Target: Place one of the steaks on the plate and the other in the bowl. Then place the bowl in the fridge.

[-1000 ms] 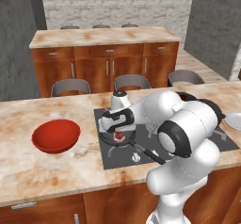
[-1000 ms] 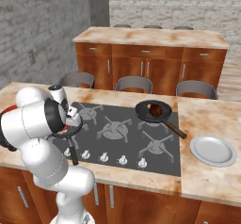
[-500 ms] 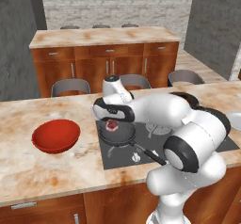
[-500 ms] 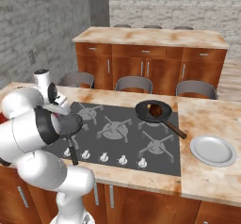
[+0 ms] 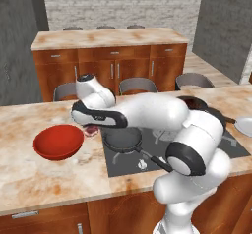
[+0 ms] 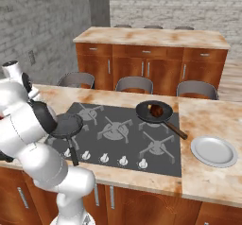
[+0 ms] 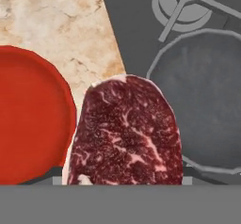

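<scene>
My gripper (image 5: 91, 128) is shut on one steak (image 5: 90, 131), a dark red slab with pale marbling. It hangs above the counter between the red bowl (image 5: 57, 142) and the near black pan (image 5: 123, 138), which holds nothing. In the hand view the held steak (image 7: 127, 133) covers the middle, with the bowl (image 7: 28, 119) to its left and the pan (image 7: 207, 100) to its right. The other steak (image 6: 156, 109) lies in the far black pan (image 6: 153, 112). A white plate (image 6: 213, 151) sits on the counter right of the cooktop. The fridge is out of view.
The dark cooktop (image 6: 127, 134) with raised burner grates lies in the marble counter (image 5: 44, 179). The near pan's handle (image 5: 152, 158) points toward the front edge. Grey stools (image 6: 134, 83) stand behind the counter, with a second wooden counter (image 6: 151, 37) beyond.
My arm has swung left, carrying the steak from above the near pan to the counter beside the red bowl. That pan now lies bare.
</scene>
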